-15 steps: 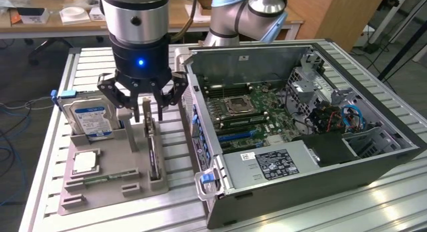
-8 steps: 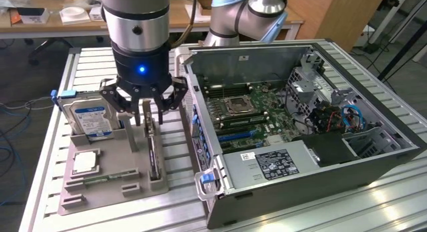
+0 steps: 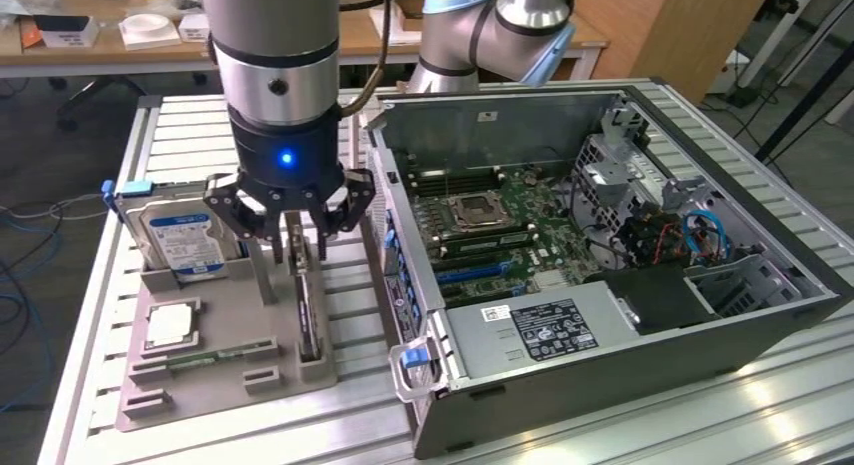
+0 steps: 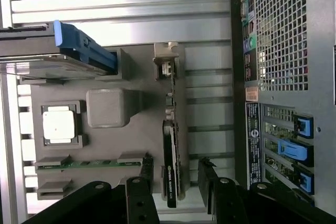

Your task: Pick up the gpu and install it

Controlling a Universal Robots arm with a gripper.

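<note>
Starting from the exterior view's left: the hard drive (image 3: 180, 243) stands in the grey holder (image 3: 227, 380) and the CPU (image 3: 171, 327) lies flat in front of it, neither one your target. Now the gripper (image 3: 302, 253): it hangs right over the gpu (image 3: 308, 315), jaws spread, a finger (image 4: 209, 179) on either side of the card with a gap showing on both, so nothing is gripped. The gpu sits on edge in its holder slot, thin, with a dark shroud and a silver bracket at one end. On the right the open case (image 3: 627, 325) shows its motherboard (image 3: 494, 225). My read: you're at the grasp, with the lift and install not yet done
</note>
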